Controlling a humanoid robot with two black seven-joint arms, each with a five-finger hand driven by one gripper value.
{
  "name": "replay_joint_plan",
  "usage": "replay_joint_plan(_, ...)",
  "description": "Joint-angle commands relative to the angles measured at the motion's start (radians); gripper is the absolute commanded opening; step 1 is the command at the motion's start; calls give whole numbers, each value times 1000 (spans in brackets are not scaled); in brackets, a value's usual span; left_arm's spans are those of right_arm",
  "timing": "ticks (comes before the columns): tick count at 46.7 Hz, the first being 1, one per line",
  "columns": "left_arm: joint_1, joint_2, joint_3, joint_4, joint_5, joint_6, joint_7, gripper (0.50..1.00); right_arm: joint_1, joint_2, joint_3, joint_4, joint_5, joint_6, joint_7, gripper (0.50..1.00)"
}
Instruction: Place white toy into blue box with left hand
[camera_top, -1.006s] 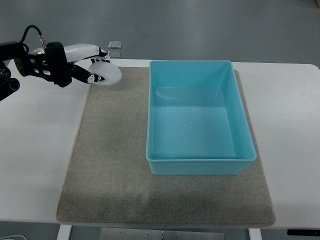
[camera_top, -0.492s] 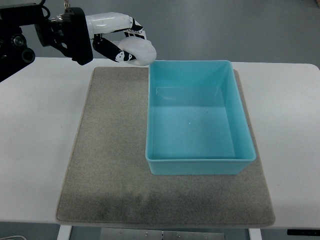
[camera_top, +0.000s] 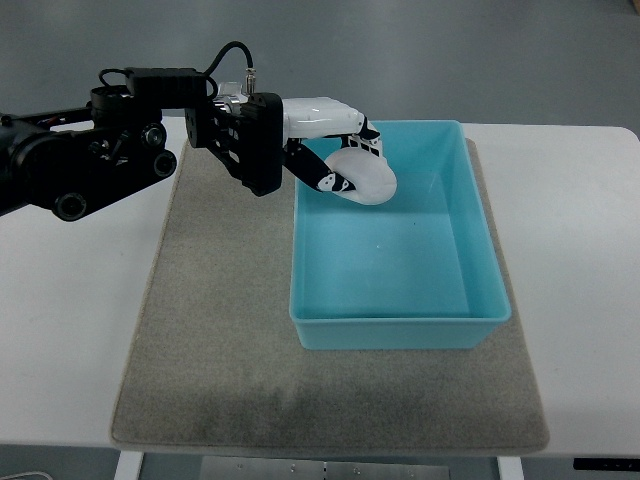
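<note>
My left hand (camera_top: 345, 160) comes in from the left edge and is shut on the white toy (camera_top: 364, 180), a rounded white lump. It holds the toy in the air over the far left part of the blue box (camera_top: 400, 325). The box is an open light blue plastic bin with nothing lying in it. It stands on the right half of a grey mat (camera_top: 220, 330). The right arm is out of view.
The mat lies on a white table (camera_top: 80, 320). The black left arm (camera_top: 90, 160) with its cable stretches over the table's far left corner. The table's front edge runs along the bottom of the view.
My left hand has carried the white toy to the right, from above the mat's far left corner, past the box's far left corner, to over the box.
</note>
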Motion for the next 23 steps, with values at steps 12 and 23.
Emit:
replay_joint_plan(12,21,-16,-2,12,-39,-2,2,994,0,0,0,0,0,0,0,936)
replay_joint_plan(23,20,1,-10,26,-335,-3,2,999,0,0,0,1,0,0,0,936)
